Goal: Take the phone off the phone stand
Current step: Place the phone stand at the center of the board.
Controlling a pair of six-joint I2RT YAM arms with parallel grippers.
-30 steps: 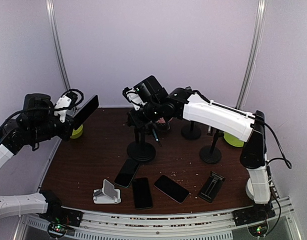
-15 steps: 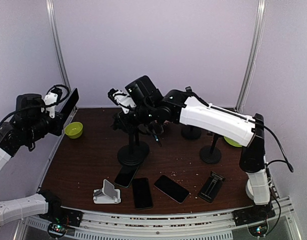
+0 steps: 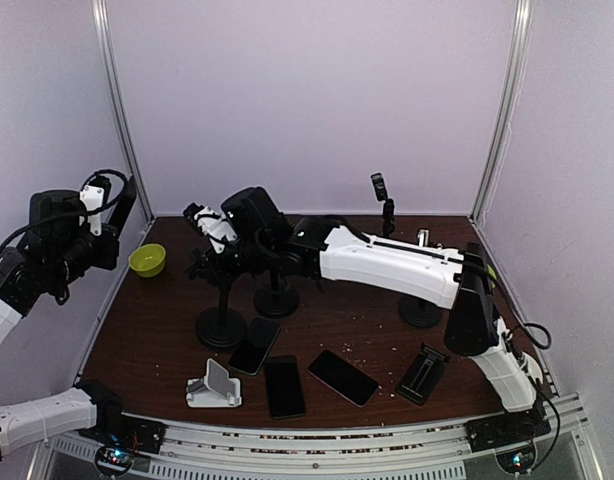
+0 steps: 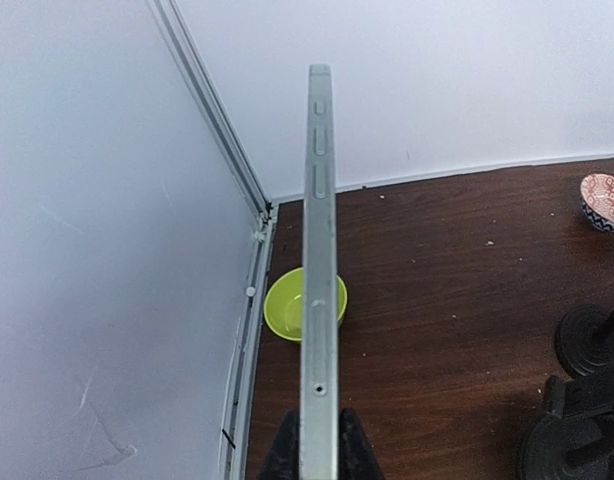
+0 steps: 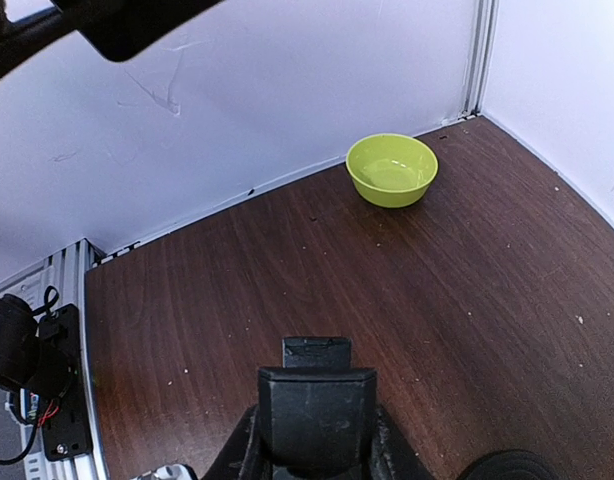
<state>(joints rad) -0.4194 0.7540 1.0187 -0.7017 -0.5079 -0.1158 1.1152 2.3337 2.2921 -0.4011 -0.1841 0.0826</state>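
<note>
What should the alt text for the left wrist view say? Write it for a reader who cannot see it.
A phone, seen edge-on and upright, is clamped at its lower end in the left jaws, splitting the frame. Behind it a lime-green bowl sits on the dark wooden table near the wall corner; black stand bases show at lower right.

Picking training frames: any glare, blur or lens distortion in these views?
Top external: soft even light, no glare, but the corner rails bow, so some lens distortion. Left wrist: phone edge sharp, no blur. Right wrist: phone stand close up is dark, lacking detail; green bowl crisp.
</note>
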